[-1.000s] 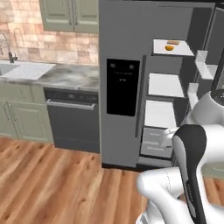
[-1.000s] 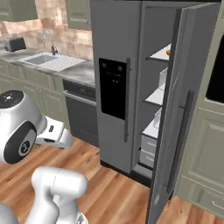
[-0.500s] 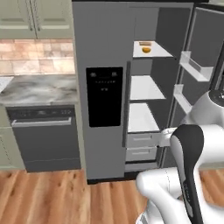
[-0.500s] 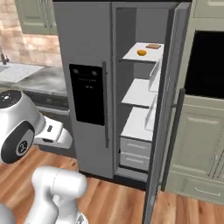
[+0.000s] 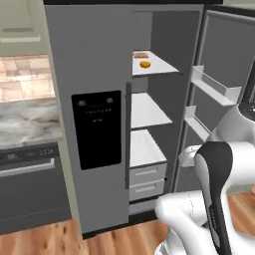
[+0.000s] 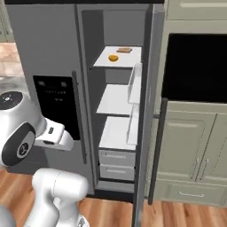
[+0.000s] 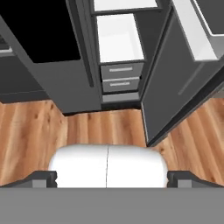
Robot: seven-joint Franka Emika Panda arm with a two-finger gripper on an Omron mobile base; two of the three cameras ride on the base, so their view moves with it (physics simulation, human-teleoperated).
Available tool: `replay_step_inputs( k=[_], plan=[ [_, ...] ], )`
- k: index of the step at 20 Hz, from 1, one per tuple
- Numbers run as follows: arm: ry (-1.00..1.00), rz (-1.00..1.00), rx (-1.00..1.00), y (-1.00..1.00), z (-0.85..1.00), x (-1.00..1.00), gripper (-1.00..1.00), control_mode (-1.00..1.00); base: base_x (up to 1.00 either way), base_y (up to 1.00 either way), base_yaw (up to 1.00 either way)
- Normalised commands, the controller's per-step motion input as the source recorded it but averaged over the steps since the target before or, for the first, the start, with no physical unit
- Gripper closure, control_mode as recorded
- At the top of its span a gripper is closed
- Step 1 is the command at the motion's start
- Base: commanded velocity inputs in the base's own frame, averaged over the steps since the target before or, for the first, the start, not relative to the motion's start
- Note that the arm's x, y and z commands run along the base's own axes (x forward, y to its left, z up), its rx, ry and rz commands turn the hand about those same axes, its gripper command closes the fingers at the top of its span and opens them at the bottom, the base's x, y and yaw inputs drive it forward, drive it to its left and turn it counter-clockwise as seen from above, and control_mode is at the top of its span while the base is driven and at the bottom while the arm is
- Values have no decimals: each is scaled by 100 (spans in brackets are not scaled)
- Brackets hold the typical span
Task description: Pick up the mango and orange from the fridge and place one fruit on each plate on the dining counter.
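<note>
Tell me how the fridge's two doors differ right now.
The left door is shut, while the right door stands swung wide open. The left door carries a black dispenser panel on its front; the right door shows white shelf bins on its inner side. Both are matte grey and full height.

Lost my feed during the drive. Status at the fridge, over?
Fridge right door open. Mango on top shelf, flat brownish item behind it. Orange not made out. Gripper state unclear, nothing blocking the shelf.
</note>
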Motion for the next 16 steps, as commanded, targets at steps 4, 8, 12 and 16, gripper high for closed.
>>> replay_step_inputs(
  k=[4,8,12,16],
  plan=[
    [0,0,0,0,0,0,-100,100,60,39,-21],
    [0,0,0,0,0,0,-100,100,52,29,-26],
    [0,0,0,0,0,0,-100,100,47,23,-28],
    [0,0,0,0,0,0,-100,100,45,26,-26]
  ],
)
